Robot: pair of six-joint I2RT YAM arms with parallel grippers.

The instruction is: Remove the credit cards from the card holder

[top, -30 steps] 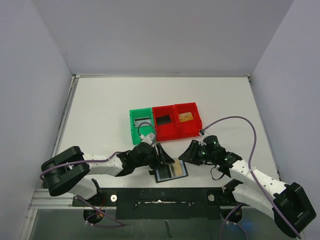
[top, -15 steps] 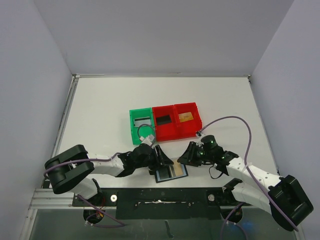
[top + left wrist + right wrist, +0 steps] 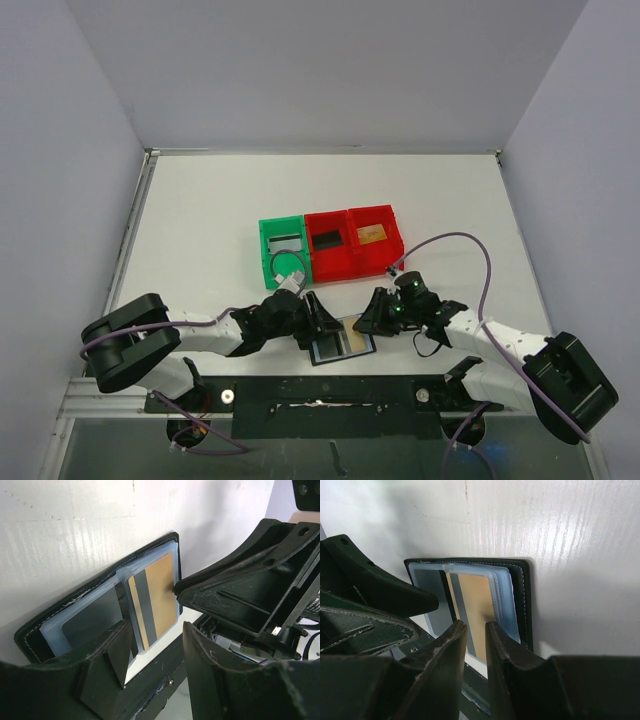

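1. Top external view: the card holder lies open on the white table, near its front edge and between the two arms.
   - The left gripper is down at the holder's left part. The right gripper is at its right edge.
   - Behind them stand a green bin and two red bins in a row. A black card lies in the middle bin and a tan card in the right one.
2. Left wrist view: the left gripper is spread apart and holds nothing.
   - One of its fingers rests over the holder's glossy left pocket.
   - A tan-gold card with a dark stripe sits in the right pocket. The tip of the right gripper touches the card's outer edge.
3. Right wrist view: the right gripper is narrowed to a slim gap, and the tan-gold card shows through it.
   - I cannot tell whether the fingers pinch the card.
   - The card is inside the holder, with the left gripper over the holder's far side.
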